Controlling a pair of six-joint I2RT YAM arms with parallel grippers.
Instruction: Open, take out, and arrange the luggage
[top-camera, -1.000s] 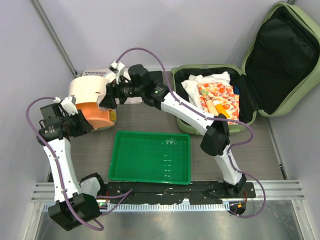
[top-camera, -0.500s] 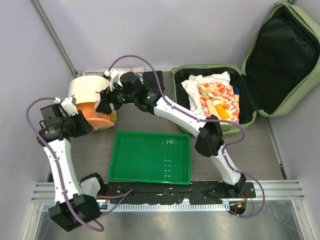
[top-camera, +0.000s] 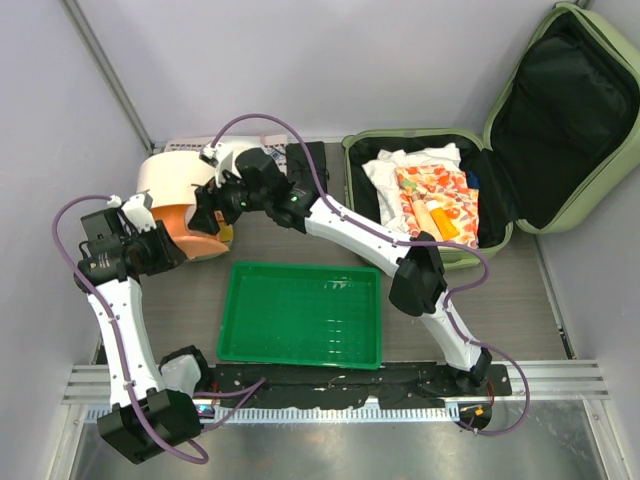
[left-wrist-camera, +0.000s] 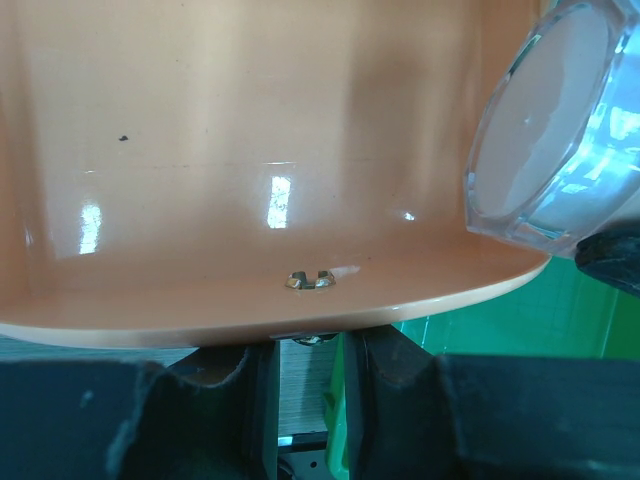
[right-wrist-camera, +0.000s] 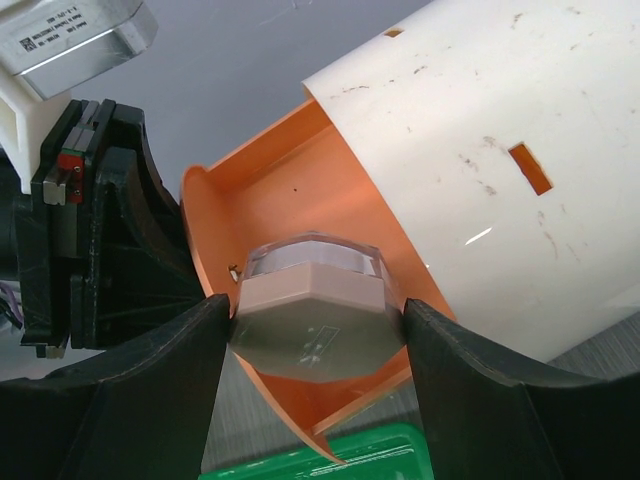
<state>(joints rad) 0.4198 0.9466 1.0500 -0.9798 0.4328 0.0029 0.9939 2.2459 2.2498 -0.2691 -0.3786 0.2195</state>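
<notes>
Luggage (top-camera: 560, 110) lid cropped at right, right tool (right-wrist-camera: 315, 345) gripping jar (right-wrist-camera: 310, 290)

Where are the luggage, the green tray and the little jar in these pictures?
luggage (top-camera: 560, 110): top external view, black lining of the open lid.
green tray (top-camera: 300, 315): top external view, its bare floor.
jar (right-wrist-camera: 318, 320): right wrist view, its faceted end face.

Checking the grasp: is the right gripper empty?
No, the right gripper clamps a clear octagonal jar over the orange drawer.
</notes>
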